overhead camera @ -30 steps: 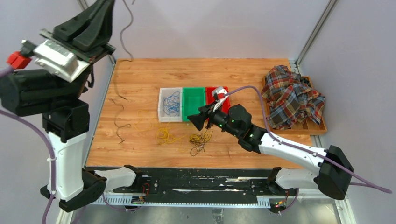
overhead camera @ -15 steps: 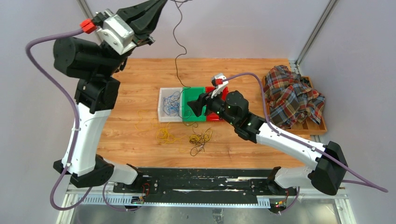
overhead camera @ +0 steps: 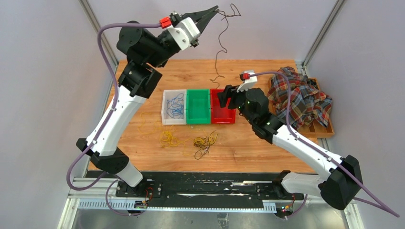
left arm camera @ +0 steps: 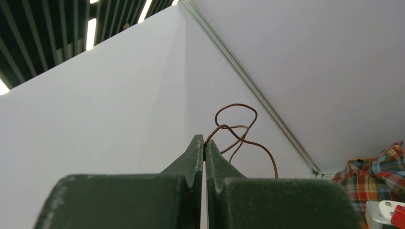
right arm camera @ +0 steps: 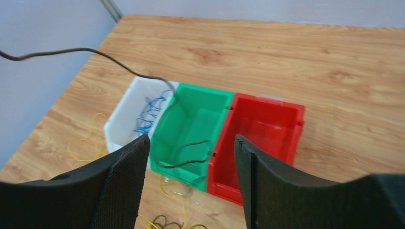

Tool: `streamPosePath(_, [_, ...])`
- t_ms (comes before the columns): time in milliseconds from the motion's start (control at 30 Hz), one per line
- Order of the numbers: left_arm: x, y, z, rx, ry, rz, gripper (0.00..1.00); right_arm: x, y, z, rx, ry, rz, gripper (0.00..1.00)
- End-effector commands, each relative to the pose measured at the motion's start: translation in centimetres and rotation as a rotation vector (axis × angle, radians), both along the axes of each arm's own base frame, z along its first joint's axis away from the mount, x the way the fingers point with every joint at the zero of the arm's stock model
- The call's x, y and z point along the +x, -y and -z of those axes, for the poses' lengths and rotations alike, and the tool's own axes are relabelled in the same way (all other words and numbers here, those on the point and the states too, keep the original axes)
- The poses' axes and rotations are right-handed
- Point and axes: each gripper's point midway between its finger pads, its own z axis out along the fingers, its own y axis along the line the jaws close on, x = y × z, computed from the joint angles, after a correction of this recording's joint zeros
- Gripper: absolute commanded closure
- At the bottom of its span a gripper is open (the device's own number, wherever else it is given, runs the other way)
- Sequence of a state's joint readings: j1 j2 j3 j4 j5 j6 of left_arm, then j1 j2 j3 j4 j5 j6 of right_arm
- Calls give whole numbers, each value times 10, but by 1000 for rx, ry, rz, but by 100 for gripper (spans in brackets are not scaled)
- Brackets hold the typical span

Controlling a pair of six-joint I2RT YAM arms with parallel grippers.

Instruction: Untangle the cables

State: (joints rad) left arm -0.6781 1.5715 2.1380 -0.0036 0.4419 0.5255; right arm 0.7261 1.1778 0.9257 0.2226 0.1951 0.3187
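Observation:
My left gripper (overhead camera: pixel 215 9) is raised high over the back of the table and is shut on a thin dark brown cable (overhead camera: pixel 220 47). The cable hangs down from the fingertips, its lower end behind the bins. In the left wrist view the shut gripper (left arm camera: pixel 205 141) pinches the cable, which loops (left arm camera: pixel 237 125) above it. My right gripper (overhead camera: pixel 223 95) is open and empty over the red bin (overhead camera: pixel 223 114). In the right wrist view the gripper (right arm camera: pixel 191 143) is open and the hanging cable (right arm camera: pixel 110 57) dangles in front of the green bin (right arm camera: pixel 200 119). Blue cables (overhead camera: pixel 175 105) lie in the white bin (overhead camera: pixel 165 107).
Loose yellow cables (overhead camera: pixel 167 138) and a yellow and dark tangle (overhead camera: pixel 204 143) lie on the wood in front of the bins. The green bin (overhead camera: pixel 198 106) stands between the white and red ones. A plaid cloth (overhead camera: pixel 301 98) lies on a wooden tray at the right edge.
My left arm has swung from the far left to the right, carrying the brown cable down and across. My right gripper has moved right, from the green bin to the red bin.

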Motion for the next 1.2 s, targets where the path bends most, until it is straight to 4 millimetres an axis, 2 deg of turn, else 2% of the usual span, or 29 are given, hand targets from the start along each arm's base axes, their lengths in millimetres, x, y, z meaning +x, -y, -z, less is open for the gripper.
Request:
streamPosePath(0, [-5, -3, -15, -19, 76, -30, 100, 11, 34, 27, -43, -76, 106, 36])
streamPosePath(267, [28, 20, 25, 42, 36, -57, 99, 27, 77, 64, -56, -187, 207, 37])
streamPosePath(433, [47, 29, 39, 53, 27, -89, 100, 30, 92, 80, -53, -226, 238, 38])
streamPosePath(633, [61, 32, 53, 69, 19, -131, 100, 29, 94, 91, -55, -249, 224, 38])
streamPosePath(833, [64, 32, 72, 106, 11, -148, 99, 28, 90, 102, -46, -290, 209, 36])
streamPosePath(1000, [67, 26, 83, 134, 20, -190, 99, 29, 95, 96, -31, -277, 233, 31])
streamPosePath(1167, [74, 21, 88, 144, 23, -243, 100, 26, 99, 89, -22, -256, 246, 31])
